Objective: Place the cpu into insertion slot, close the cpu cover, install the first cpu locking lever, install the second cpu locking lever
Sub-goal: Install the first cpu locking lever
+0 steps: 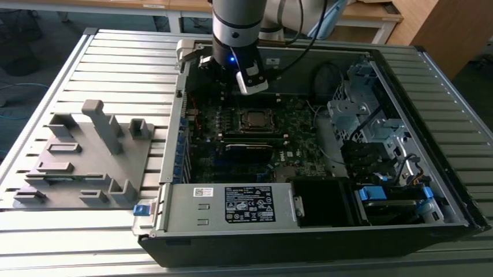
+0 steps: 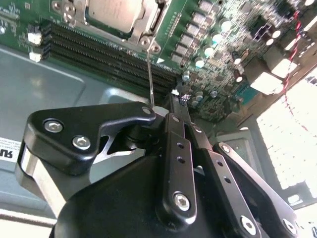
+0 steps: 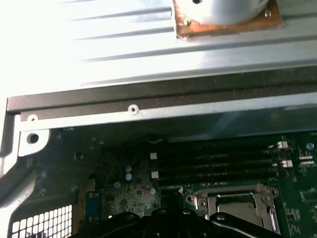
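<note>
The cpu (image 2: 115, 12) lies in the insertion slot (image 1: 257, 120) on the green board, its dull silver top showing. The cpu cover (image 2: 144, 29) lies flat over it as a silvery frame, also seen in the first wrist view (image 3: 233, 206). A thin wire locking lever (image 2: 149, 74) rises from the socket's corner up to my fingertips. My gripper (image 2: 158, 113) looks shut, its tips meeting at the lever's free end. In the exterior view the gripper (image 1: 253, 86) hangs inside the case just behind the socket.
An open computer case (image 1: 431, 63) lies on a slatted metal table. A black heatsink bar (image 1: 248, 147) and memory slots (image 2: 99, 49) flank the socket. Drive cages and cables (image 1: 370, 127) fill the exterior view's right. A grey fixture with pegs (image 1: 85, 156) stands at its left.
</note>
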Controlling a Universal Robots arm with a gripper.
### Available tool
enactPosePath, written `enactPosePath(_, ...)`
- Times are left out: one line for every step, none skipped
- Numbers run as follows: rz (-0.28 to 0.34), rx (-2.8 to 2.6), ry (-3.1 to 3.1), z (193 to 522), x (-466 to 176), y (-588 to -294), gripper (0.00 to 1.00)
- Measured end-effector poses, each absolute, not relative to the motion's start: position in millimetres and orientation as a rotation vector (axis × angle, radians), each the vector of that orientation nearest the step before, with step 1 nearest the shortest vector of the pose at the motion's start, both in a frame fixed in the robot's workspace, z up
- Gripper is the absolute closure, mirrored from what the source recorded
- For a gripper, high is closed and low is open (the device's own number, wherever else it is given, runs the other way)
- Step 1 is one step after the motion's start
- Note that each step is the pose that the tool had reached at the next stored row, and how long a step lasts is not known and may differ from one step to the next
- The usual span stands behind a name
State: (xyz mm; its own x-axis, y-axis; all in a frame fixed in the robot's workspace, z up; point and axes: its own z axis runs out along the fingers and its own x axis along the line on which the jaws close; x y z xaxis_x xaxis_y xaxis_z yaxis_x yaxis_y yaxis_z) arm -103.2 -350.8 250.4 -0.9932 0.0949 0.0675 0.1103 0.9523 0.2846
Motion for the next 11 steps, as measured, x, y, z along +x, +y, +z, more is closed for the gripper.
enactPosePath(-0.457, -0.159, -3.050, 250.3, -103.2, -351.2, 0.90)
enactPosePath(-0.459, -0.158, -3.050, 250.3, -103.3, -351.3, 0.90)
enactPosePath(-0.459, -0.158, -3.050, 250.3, -103.3, -351.3, 0.90)
enactPosePath(-0.459, -0.158, -3.049, 250.2, -103.3, -351.3, 0.90)
enactPosePath(-0.459, -0.157, -3.049, 250.1, -103.1, -351.4, 0.90)
enactPosePath(-0.459, -0.157, -3.049, 249.9, -102.6, -351.3, 0.90)
enactPosePath(-0.459, -0.157, -3.049, 249.8, -101.7, -351.3, 0.90)
enactPosePath(-0.459, -0.157, -3.049, 249.7, -100.2, -351.1, 0.90)
enactPosePath(-0.459, -0.157, -3.049, 249.6, -98.2, -350.9, 0.90)
enactPosePath(-0.459, -0.157, -3.049, 249.5, -96.0, -350.7, 0.90)
enactPosePath(-0.459, -0.157, -3.049, 249.3, -93.4, -350.5, 0.90)
